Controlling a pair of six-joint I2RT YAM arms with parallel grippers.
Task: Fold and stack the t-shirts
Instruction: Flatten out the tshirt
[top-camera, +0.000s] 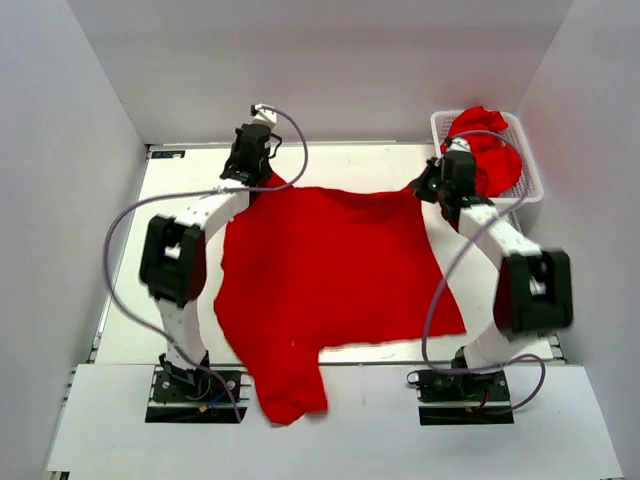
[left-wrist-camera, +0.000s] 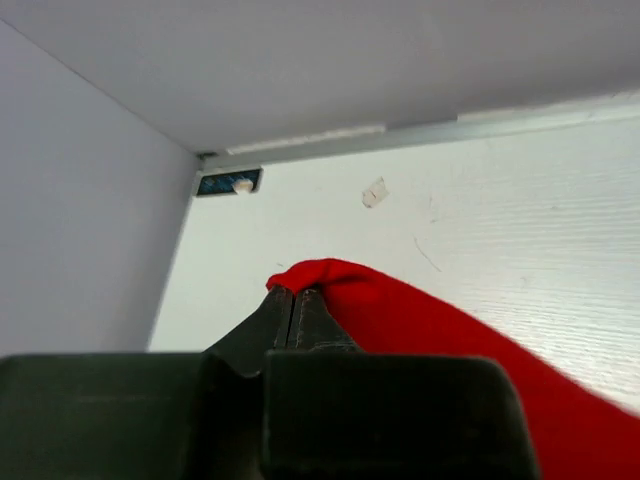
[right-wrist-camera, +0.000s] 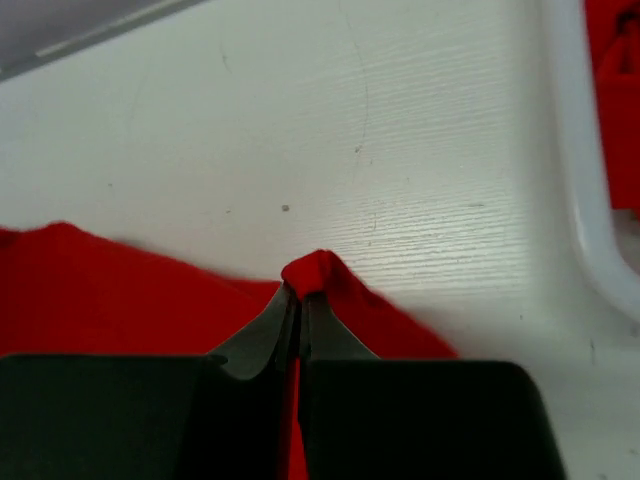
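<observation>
A soft bright red cloth t-shirt (top-camera: 330, 260) lies spread out (likely for folding), far corners clenched by left gripper (left-wrist-camera: 293, 300) and right gripper (right-wrist-camera: 300, 290).

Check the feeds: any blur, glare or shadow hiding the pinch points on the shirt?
Top external: even light, no glare, right arm's elbow slightly smeared. Left wrist: left hand's dark housing soft, t-shirt pinch sharp. Right wrist: same; basket rim blurred.

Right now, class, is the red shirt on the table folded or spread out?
Spread out: the shirt lies flat across the table, no fold visible.
</observation>
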